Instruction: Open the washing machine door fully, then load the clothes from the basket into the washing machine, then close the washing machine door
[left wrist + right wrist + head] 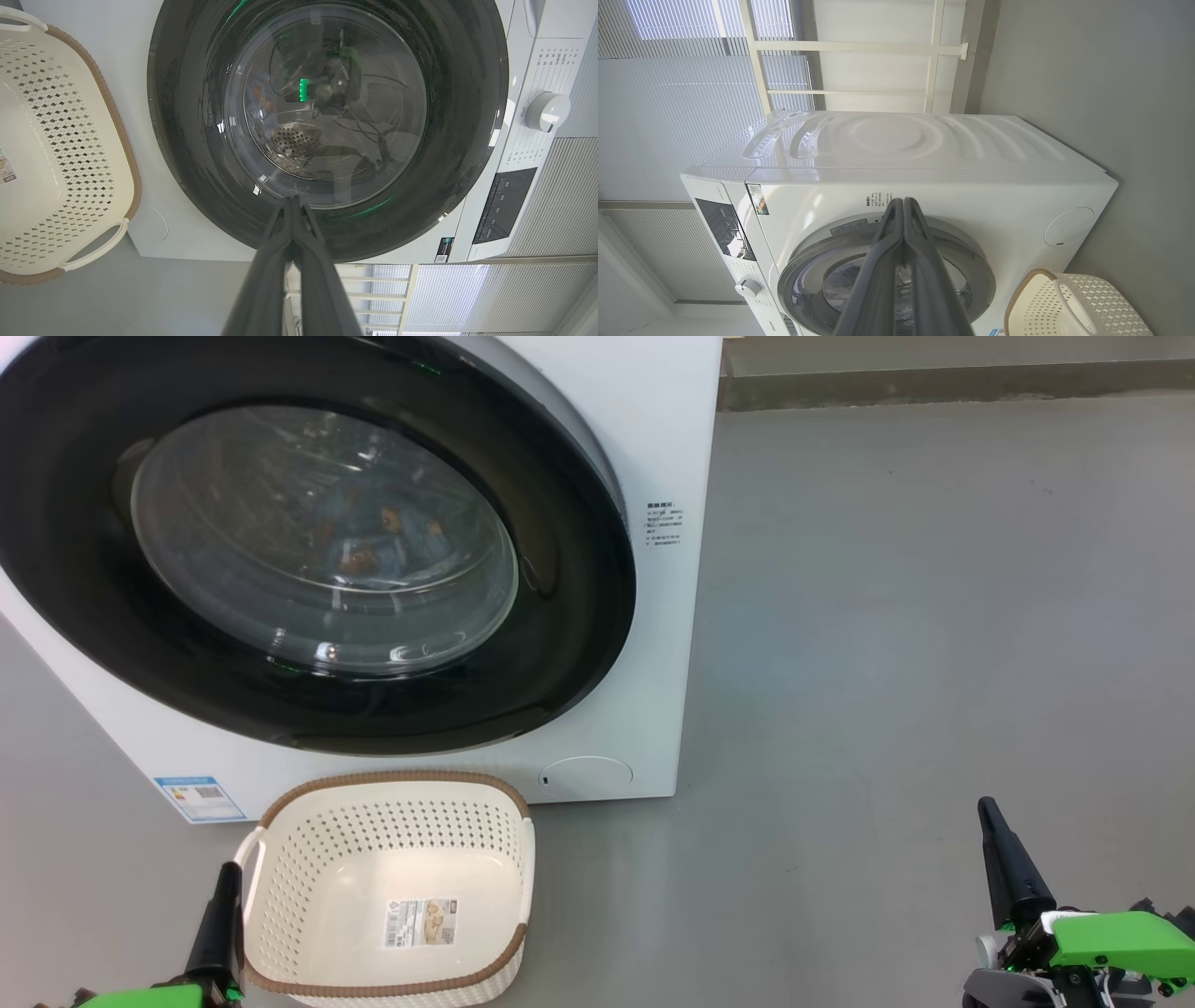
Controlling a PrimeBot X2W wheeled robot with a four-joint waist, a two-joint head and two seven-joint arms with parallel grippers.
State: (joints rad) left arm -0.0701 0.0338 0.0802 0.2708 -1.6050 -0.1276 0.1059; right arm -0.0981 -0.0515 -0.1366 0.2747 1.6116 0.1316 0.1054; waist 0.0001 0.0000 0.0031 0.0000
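The washing machine (672, 448) stands at upper left with its door (560, 644) shut flat against the front. Through the glass I make out the clothes (373, 537), blue fabric with orange-brown figures, inside the drum. The basket (392, 821) sits on the floor below the door, holding just a paper label. My left gripper (227, 873) is shut beside the basket's left handle, holding nothing. My right gripper (987, 807) is shut low over bare floor at right, well away from the machine. The left wrist view faces the door (187, 140) and the basket (70, 140); the left gripper (293, 199) shows pressed shut there. The right gripper (903, 201) points at the machine (971, 186).
Grey floor (934, 616) stretches to the right of the machine up to a wall base (934, 383). The control dial (546, 111) and dark panel (504, 205) sit on the machine's top strip. A round lower flap (586, 775) lies beside the basket.
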